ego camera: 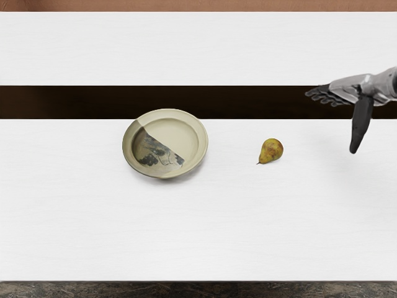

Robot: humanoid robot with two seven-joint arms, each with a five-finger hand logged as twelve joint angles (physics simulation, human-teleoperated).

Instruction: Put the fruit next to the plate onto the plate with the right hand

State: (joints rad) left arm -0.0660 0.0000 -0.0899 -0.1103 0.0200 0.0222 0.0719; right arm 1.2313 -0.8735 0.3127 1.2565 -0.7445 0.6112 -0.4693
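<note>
Simulated lab bench (flat, rendered look): plain white table (pixel 198 236).

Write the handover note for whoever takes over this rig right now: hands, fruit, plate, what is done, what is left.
Right robot hand: open, fingers spread, holding nothing, up at the right edge, clear of the fruit.
Left robot hand: not in view.
Pear: lying on the white table, to the right of the plate, with a gap between them.
Plate: no fruit on it.
Done: nothing yet; the pear is not grasped.
Left: bring the right robot hand down to the pear, grasp it, carry it left and set it on the plate.
</note>
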